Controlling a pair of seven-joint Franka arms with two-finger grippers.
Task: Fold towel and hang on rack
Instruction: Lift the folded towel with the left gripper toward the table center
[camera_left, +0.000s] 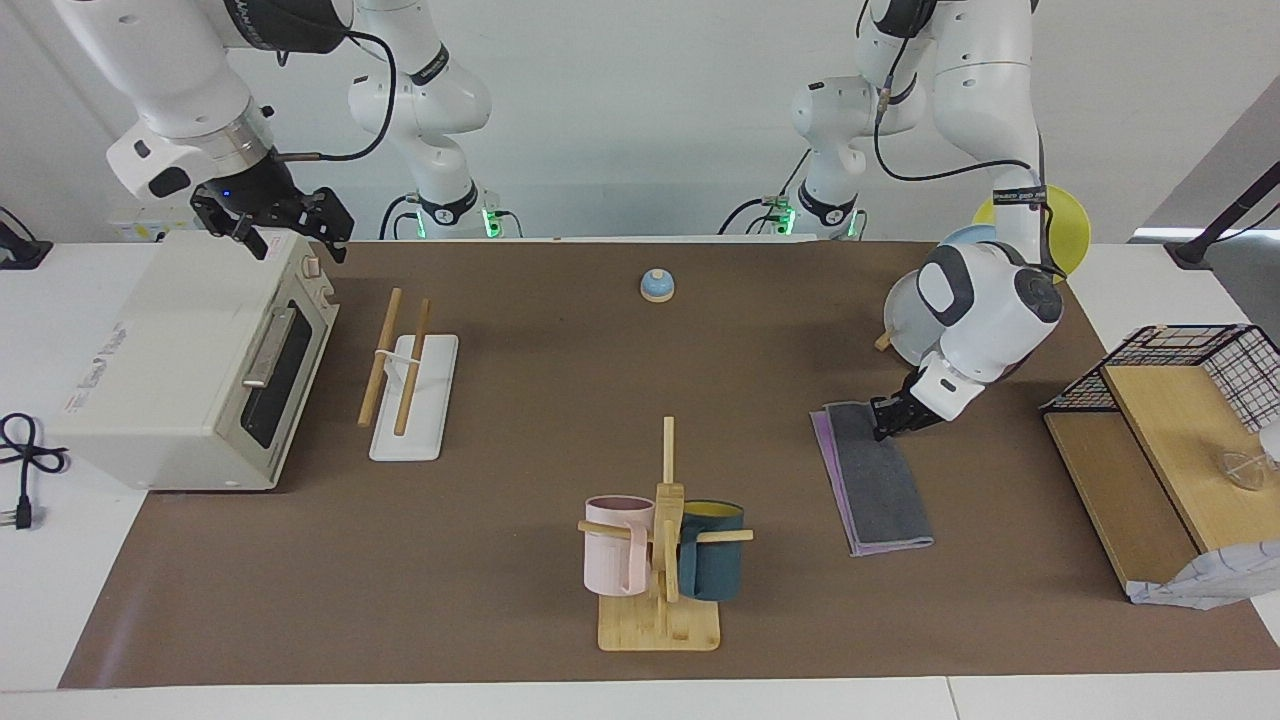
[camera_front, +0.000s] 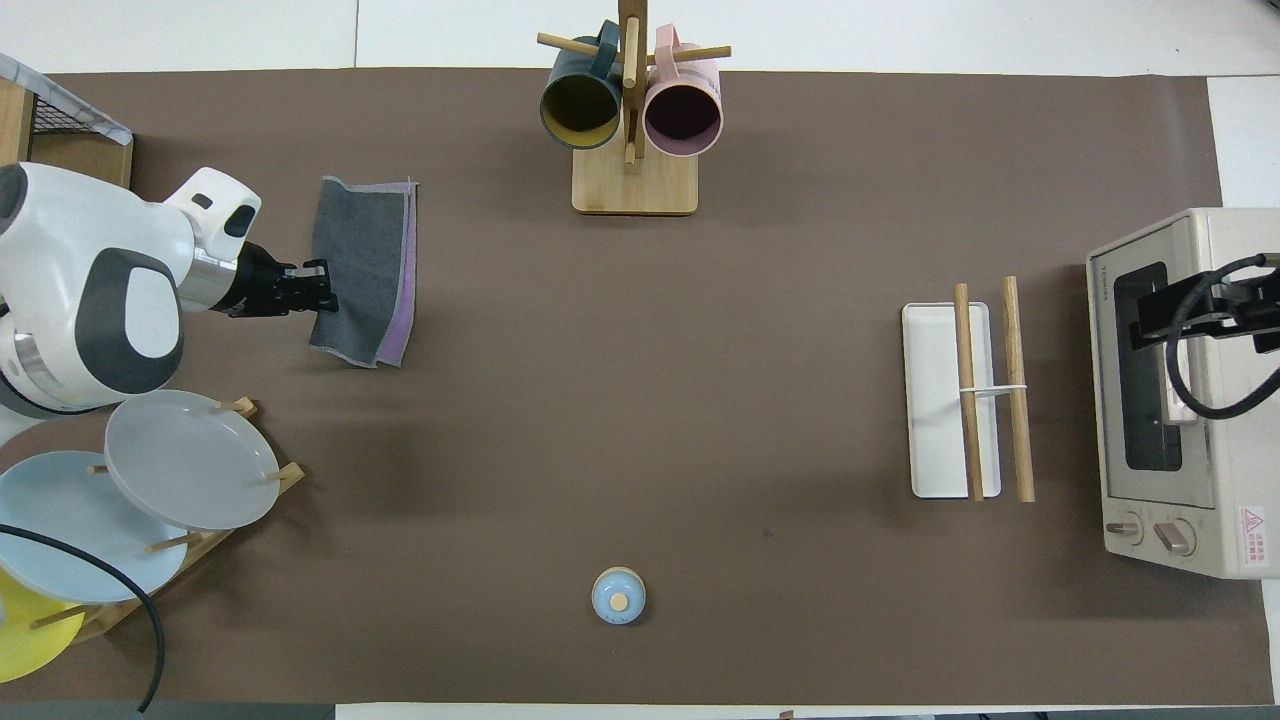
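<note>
The towel (camera_left: 882, 487) (camera_front: 366, 262) lies folded in a long strip, dark grey on top with a purple edge showing, toward the left arm's end of the table. My left gripper (camera_left: 881, 429) (camera_front: 324, 298) is shut on the towel's side edge close to its corner nearer the robots, and that end sits slightly askew. The rack (camera_left: 417, 438) (camera_front: 930, 400), two wooden rods on a white base, stands toward the right arm's end. Above the toaster oven (camera_left: 180, 350) (camera_front: 1215, 540) my right gripper (camera_left: 288, 232) hangs open and holds nothing.
A bamboo mug tree (camera_left: 660, 620) (camera_front: 633, 185) with two mugs stands farther from the robots at mid-table. A small blue knobbed lid (camera_left: 657, 285) (camera_front: 618, 596) sits near the robots. A plate stand (camera_front: 160, 470) and a wooden shelf with a wire basket (camera_left: 1150, 440) flank the left arm.
</note>
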